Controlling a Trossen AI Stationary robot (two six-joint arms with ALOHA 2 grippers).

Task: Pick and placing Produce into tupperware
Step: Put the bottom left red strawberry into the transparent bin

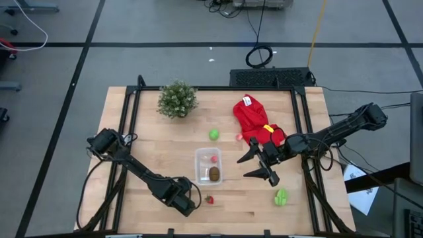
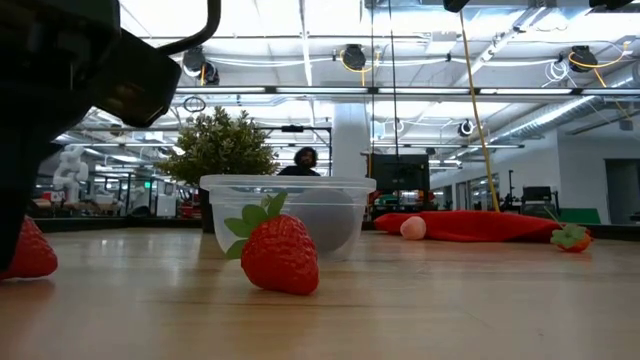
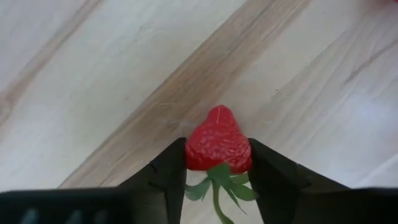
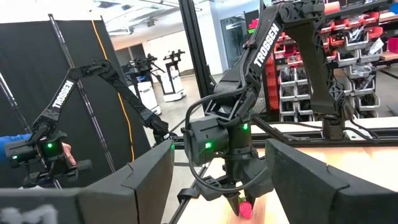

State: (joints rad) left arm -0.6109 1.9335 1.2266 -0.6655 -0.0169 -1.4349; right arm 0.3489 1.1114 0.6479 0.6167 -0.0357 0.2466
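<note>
My left gripper (image 1: 190,203) stands near the table's front edge, pointing down, shut on a red strawberry (image 3: 217,143). That berry also shows at the low view's left edge (image 2: 28,252). A second strawberry (image 1: 209,199) lies loose on the wood just right of the gripper. The clear tupperware (image 1: 209,165) stands at mid-table and holds a brown oval (image 1: 215,174) and a small pink piece (image 1: 213,158). My right gripper (image 1: 261,162) hangs open above the table, right of the tub, touching nothing. My left gripper pinches the strawberry between its two fingers (image 3: 171,165), one on each side of the berry near its leafy end (image 3: 194,157). The fingers come from above, pointing down. The berry lies on the wood, its tip pointing away from the green leaves.
A bushy green plant (image 1: 177,99) stands at the far left, and a red cloth (image 1: 256,122) lies at the far right. Loose pieces on the wood: a green one (image 1: 213,135), a pink one (image 1: 238,137), and a green one (image 1: 281,196) near the front right.
</note>
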